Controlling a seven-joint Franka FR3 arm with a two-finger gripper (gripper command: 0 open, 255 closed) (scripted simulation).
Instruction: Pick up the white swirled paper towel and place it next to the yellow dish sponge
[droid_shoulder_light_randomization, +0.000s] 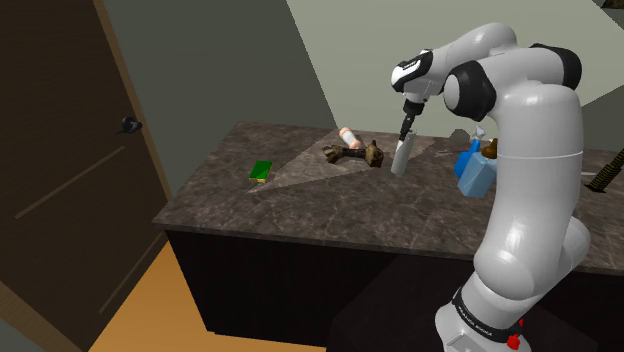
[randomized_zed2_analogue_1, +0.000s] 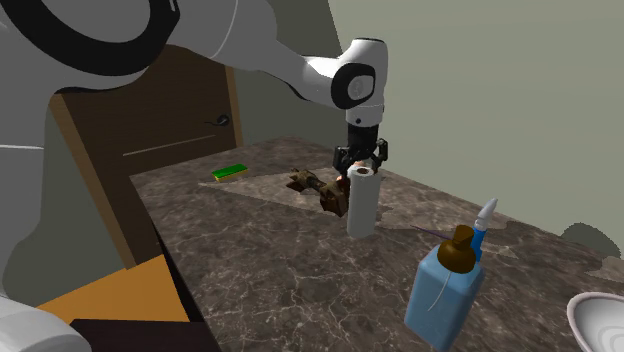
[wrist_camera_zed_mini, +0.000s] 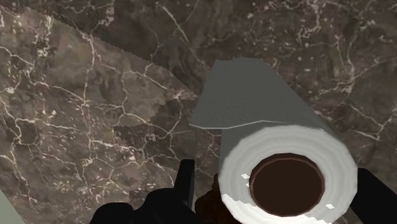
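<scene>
Paper towel roll (randomized_zed2_analogue_1: 362, 205), white, stands upright on the dark marble counter (randomized_zed2_analogue_1: 250, 260), near the blue bottle (randomized_zed2_analogue_1: 445, 295). Gripper (randomized_zed2_analogue_1: 361, 162) sits at the roll's top end, fingers (wrist_camera_zed_mini: 186, 181) parted to straddle it; a gap shows beside one finger, so nothing is clamped. Green sponge (droid_shoulder_light_randomization: 261, 172) lies well apart from the bottle, beyond the roll.

white arm (droid_shoulder_light_randomization: 530, 190), dark joints (droid_shoulder_light_randomization: 462, 90), black fingers (wrist_camera_zed_mini: 186, 183)

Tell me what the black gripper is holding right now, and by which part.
Nothing yet, it seems: the black two-finger gripper stands open around the top end of the upright white paper towel roll, a gap showing beside one finger.
</scene>
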